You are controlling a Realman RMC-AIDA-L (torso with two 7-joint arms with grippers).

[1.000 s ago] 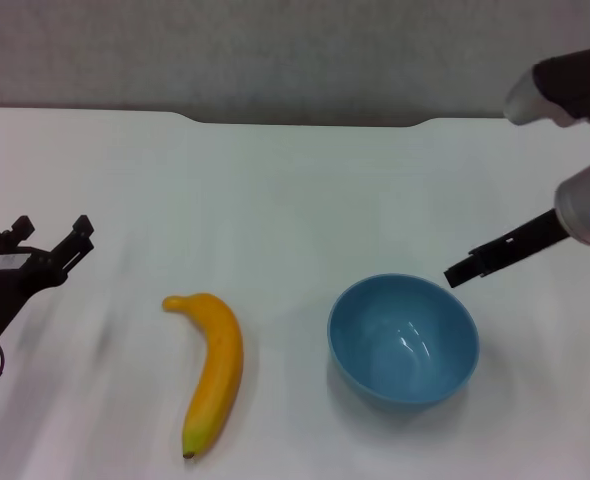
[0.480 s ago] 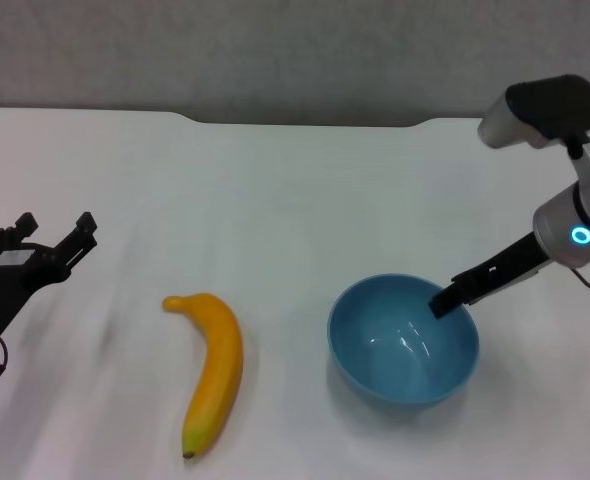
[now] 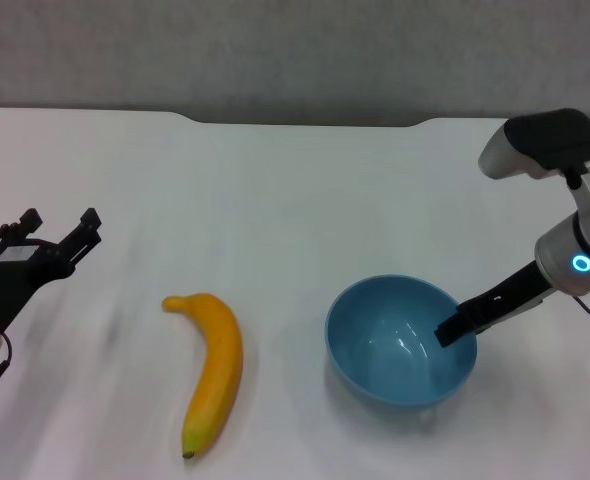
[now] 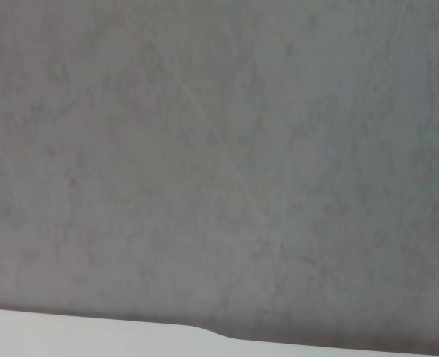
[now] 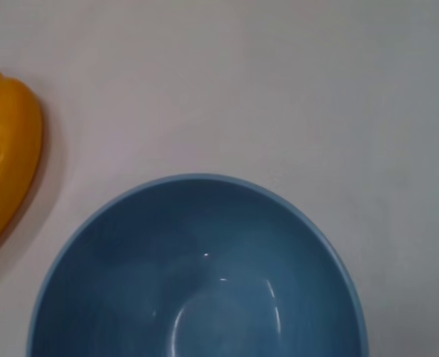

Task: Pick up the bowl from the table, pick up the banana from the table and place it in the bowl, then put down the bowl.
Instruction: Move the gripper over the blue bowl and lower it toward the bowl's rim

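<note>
Since a second ago, our right gripper [image 3: 453, 331] has dropped from above the far right of the bowl [image 3: 400, 340] down onto its right rim, low and right of centre in the head view, while our left gripper [image 3: 60, 238] has barely shifted at the left edge, fingers spread and holding nothing. Whether the right fingers have shut on the rim we cannot tell; only one dark finger shows, at the wall's inner side. We judge the step in hand to be gripping the bowl, so one finger should sit inside and one outside the wall before closing, then lift level. Across the broad, plain white table [image 3: 275, 190], matte and flat, the bowl is round, deep and light blue, its glossy inside likely slippery. Lower left of centre lies the banana [image 3: 215, 365], curved, smooth and yellow-orange, dark-tipped, well apart from the bowl.
</note>
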